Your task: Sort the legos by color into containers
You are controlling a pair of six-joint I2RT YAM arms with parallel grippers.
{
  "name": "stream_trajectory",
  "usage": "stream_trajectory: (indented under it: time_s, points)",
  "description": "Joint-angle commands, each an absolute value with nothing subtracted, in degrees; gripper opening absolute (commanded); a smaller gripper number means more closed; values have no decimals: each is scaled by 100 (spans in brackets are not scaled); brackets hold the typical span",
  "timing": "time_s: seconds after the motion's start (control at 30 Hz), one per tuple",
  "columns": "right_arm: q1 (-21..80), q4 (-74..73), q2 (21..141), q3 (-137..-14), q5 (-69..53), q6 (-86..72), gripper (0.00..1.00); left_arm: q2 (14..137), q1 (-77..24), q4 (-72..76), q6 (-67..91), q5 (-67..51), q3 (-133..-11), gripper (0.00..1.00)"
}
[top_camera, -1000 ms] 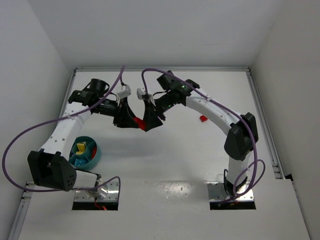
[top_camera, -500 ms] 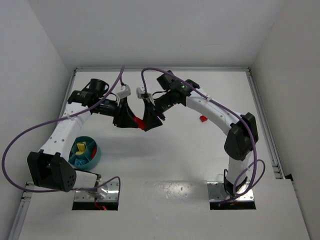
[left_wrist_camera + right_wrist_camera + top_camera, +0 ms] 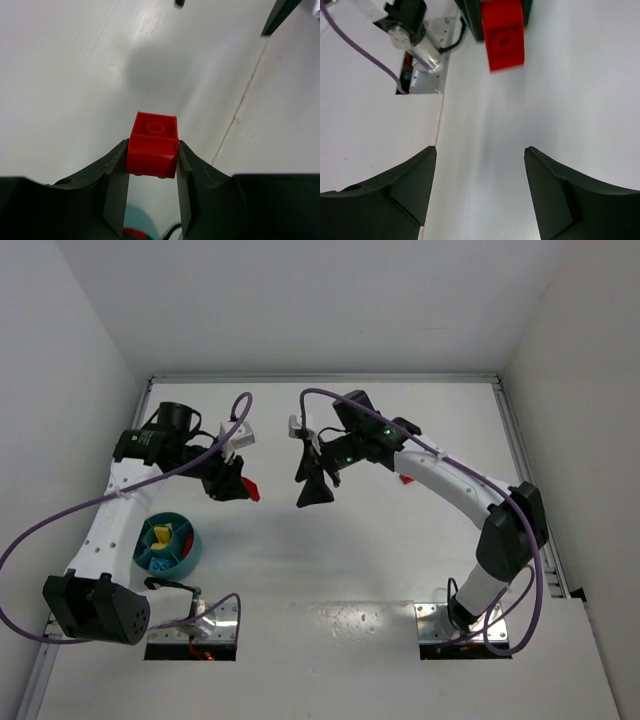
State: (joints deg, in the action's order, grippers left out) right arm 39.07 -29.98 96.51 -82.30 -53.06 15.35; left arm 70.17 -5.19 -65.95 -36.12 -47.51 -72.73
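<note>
- A second ago both claws met over the middle of the table (image 3: 300,560), each pinching the same red brick. Now they have pulled apart, and bare tabletop shows between them.
- The red brick (image 3: 252,490) went with the left claw (image 3: 243,487), which has drawn back toward its own side.
- The left claw is grasping the brick. In its wrist view the brick (image 3: 152,145) is squeezed between the two fingertips (image 3: 117,165), with its shadow lying apart from it on the table.
- The right claw (image 3: 313,485) has released. Its fingers (image 3: 415,185) stand wide with nothing between them, and the brick shows blurred well ahead of them in the other claw.
- The left arm (image 3: 110,525) rises from its base along the left edge and bends at the far end. Its wrist is turned inward, so the claw points toward the middle.
- The right arm (image 3: 450,480) sweeps from its base at the lower right up and across to the left, with the claw angled down toward the table. Its elbow sits further right and lower than before.
- The bowl (image 3: 195,545) has not moved. It is near the left base, with yellow (image 3: 160,535) and blue pieces in its compartments, well apart from the held brick.
- A second red brick (image 3: 404,479) lies on the table where it was, now only peeking out from behind the right arm.
</note>
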Motion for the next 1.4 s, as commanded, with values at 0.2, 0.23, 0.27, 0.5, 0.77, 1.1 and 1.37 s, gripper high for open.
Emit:
stream_trajectory:
  time_s: [0.2,0.23,0.27,0.5,0.77,1.1,1.37]
  points:
    - [3753,-3374,9457,-7621,-4403,1801,70,6048,-255,-7471,-5325,-2306,-7234,0]
    - [3683,-3375,9457,-7620,-4351,1802,70,6047,-255,-7471,-5387,-2137,-7042,0]
    - [3683,-3445,9527,-7620,-4351,1854,69,5986,-255,-7471,-5440,-1840,-6892,0]
    - [3568,-3621,9633,-7567,-4351,2013,68,5933,-255,-7471,-5967,-1099,-6355,0]
    - [3463,-3744,9800,-7567,-4403,2118,65,5880,-255,-7471,-6292,-589,-5897,0]
    - [3463,-3850,9957,-7673,-4509,2118,65,5985,-70,-7471,-6618,-299,-5713,0]
    - [3410,-3850,10011,-7778,-4509,2171,65,6038,-18,-7471,-6680,-246,-5467,0]
